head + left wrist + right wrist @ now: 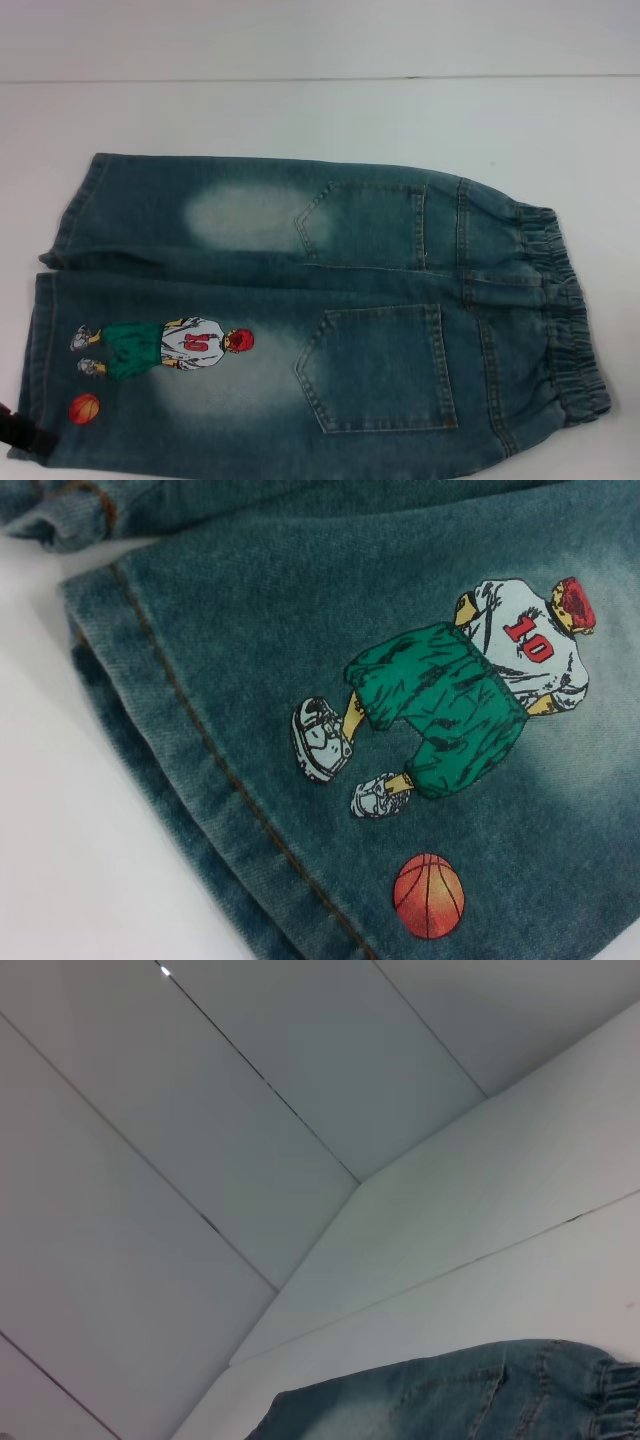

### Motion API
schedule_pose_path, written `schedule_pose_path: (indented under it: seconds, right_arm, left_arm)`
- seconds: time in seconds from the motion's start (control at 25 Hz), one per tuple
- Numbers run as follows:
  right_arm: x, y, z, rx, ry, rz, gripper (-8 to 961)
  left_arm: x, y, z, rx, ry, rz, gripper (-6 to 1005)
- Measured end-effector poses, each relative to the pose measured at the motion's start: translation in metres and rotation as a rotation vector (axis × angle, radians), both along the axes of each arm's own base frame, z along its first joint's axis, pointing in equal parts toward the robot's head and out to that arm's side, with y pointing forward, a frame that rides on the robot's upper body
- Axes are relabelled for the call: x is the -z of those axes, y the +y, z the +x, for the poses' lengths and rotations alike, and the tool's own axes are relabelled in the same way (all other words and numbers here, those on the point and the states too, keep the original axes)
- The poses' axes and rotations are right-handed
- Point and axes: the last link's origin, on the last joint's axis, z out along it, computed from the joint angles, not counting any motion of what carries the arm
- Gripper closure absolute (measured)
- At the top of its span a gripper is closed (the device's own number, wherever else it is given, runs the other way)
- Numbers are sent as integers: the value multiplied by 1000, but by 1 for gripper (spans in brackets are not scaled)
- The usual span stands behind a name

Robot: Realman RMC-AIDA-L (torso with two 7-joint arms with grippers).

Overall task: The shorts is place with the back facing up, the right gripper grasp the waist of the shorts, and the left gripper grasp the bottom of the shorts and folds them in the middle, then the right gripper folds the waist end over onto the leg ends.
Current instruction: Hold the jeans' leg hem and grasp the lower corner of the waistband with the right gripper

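The blue-green washed denim shorts (300, 320) lie flat on the white table (300, 110) with the back up, the gathered elastic waist of the shorts (565, 310) toward the robot's right and the straight stitched bottom of the shorts (55, 300) toward its left. In the head view only a small black part of the left gripper (18, 432) shows, at the lower left corner of the picture, right at the hem of the nearer leg; whether it is released or clenched cannot be told, and it is not clear whether it touches the cloth. The right gripper appears in no view. The head view alone shows the whole garment: two back patch pockets (385, 365), pale faded patches, and the two legs lying side by side. The left wrist view looks closely down on the hem corner of the nearer leg, where the embroidered cartoon basketball player (450, 700) in a white shirt numbered 10 and green shorts stands beside a small orange ball (428, 895). The right wrist view looks from low over the table, catching only an edge of the denim near the waistband and the pale wall panels (200, 1160) beyond.
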Motion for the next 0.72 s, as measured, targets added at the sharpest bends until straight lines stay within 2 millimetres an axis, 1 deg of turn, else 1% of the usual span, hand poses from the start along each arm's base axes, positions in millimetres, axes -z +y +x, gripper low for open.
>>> schedule_pose_path:
  seconds: [0.4, 0.44, 0.72]
  right_arm:
    - [0, 0, -1, -3, 4, -2, 103]
    - [0, 0, -1, -4, 5, -2, 103]
    - [0, 1, -2, -9, 6, -1, 104]
  left_arm:
    - [-6, -2, -4, -7, 14, 20, 482]
    - [-10, -4, -6, -10, 25, 34, 482]
    - [-14, -13, -11, -25, 30, 54, 482]
